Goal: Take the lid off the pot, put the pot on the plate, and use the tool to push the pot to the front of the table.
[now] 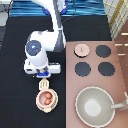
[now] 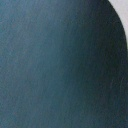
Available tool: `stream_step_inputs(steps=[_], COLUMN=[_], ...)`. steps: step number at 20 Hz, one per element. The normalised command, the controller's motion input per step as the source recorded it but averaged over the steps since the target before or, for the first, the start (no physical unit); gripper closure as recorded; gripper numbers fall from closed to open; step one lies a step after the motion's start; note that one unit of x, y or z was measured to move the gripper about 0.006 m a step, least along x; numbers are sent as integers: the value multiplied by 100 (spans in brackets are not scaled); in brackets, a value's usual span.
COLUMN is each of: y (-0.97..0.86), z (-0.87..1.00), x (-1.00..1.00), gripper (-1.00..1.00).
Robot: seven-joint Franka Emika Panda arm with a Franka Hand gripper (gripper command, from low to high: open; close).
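Pot [image 1: 46, 99] sits on the plate [image 1: 39, 104], lower left of the exterior view on the black desk [image 1: 15, 90], lid off, reddish-orange inside showing. Tool [image 1: 44, 84] is just above it, touching the end effector [image 1: 42, 75]; can't tell the end effector's state. Lid [image 1: 82, 49] rests on the stove [image 1: 117, 80], well apart at right. Big grey pan [image 1: 94, 106] stands at lower right.

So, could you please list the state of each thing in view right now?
lid: off the pot, lying on the stove's burner
pot: uncovered, sitting on the plate
plate: on the table, under the pot
tool: at the gripper, head touching the pot
gripper: touching the tool; can't tell its state
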Motion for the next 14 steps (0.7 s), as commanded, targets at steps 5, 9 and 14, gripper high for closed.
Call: stream_step_inputs(steps=[5, 9, 14], y=[0, 0, 0], z=[25, 30, 31], x=[100, 100, 100], gripper=[100, 100, 100])
